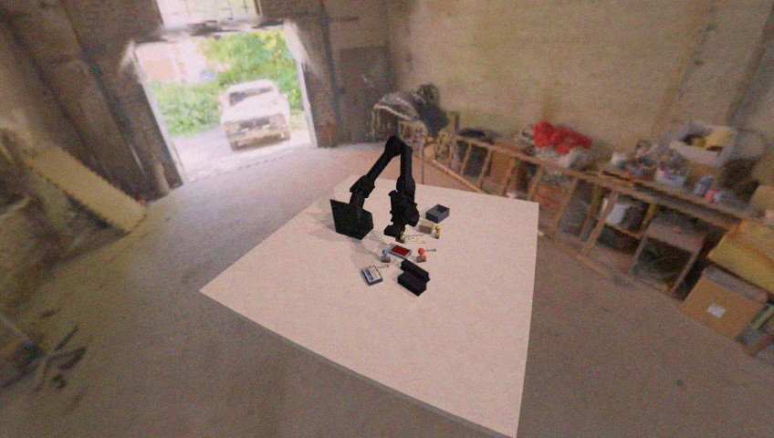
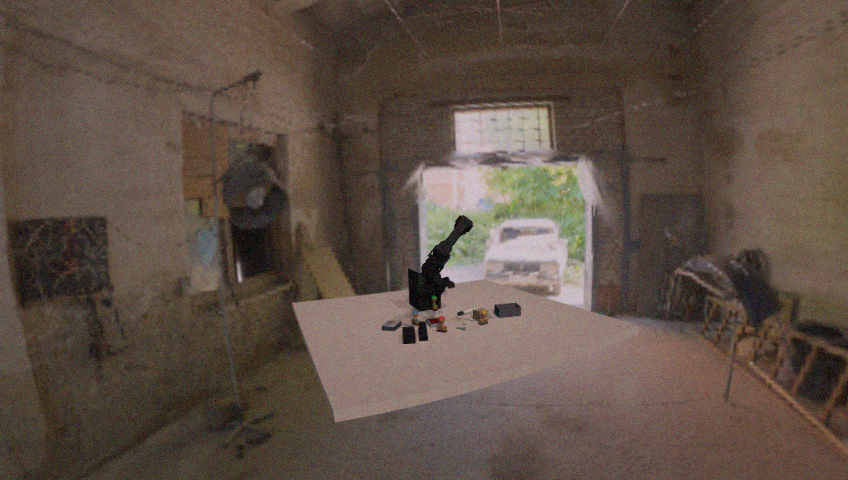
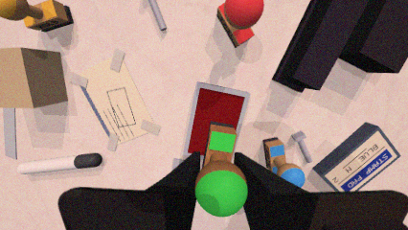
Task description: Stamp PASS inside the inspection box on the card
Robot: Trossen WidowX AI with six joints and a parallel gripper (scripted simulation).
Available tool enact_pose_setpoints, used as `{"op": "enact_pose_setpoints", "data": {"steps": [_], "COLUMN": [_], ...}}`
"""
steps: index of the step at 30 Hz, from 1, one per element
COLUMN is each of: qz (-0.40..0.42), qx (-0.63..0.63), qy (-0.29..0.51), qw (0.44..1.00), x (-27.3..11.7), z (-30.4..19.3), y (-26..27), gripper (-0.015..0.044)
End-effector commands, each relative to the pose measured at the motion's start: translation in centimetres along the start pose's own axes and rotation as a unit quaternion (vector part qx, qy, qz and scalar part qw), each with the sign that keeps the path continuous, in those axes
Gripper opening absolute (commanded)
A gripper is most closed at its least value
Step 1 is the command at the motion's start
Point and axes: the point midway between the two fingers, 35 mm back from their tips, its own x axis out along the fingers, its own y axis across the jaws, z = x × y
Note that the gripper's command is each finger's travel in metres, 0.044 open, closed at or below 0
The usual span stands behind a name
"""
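Observation:
My gripper is shut on the green-topped stamp, holding it by its wooden handle above the bench. In the wrist view the stamp's base overlaps the near end of the open red ink pad; its exact height is unclear. The stamp's printing face is hidden and no PASS lettering is readable. The cream card is taped down left of the pad in the wrist view. Its inspection box shows no print inside.
A red stamp, blue stamp and black blocks stand around the pad. A closed blue pad tin, yellow stamp, tan block, marker and grey tray also show.

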Motion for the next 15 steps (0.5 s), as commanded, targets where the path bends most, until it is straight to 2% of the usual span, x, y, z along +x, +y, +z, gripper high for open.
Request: {"op": "enact_pose_setpoints", "data": {"steps": [1, 15], "qz": [0.001, 0.001], "qx": [0.000, 0.000], "qy": [0.002, 0.002], "qw": [1.000, 1.000], "x": [0.39, 1.32], "z": [-0.08, -0.05], "y": [-0.06, -0.11], "gripper": [0.0000, 0.0000]}}
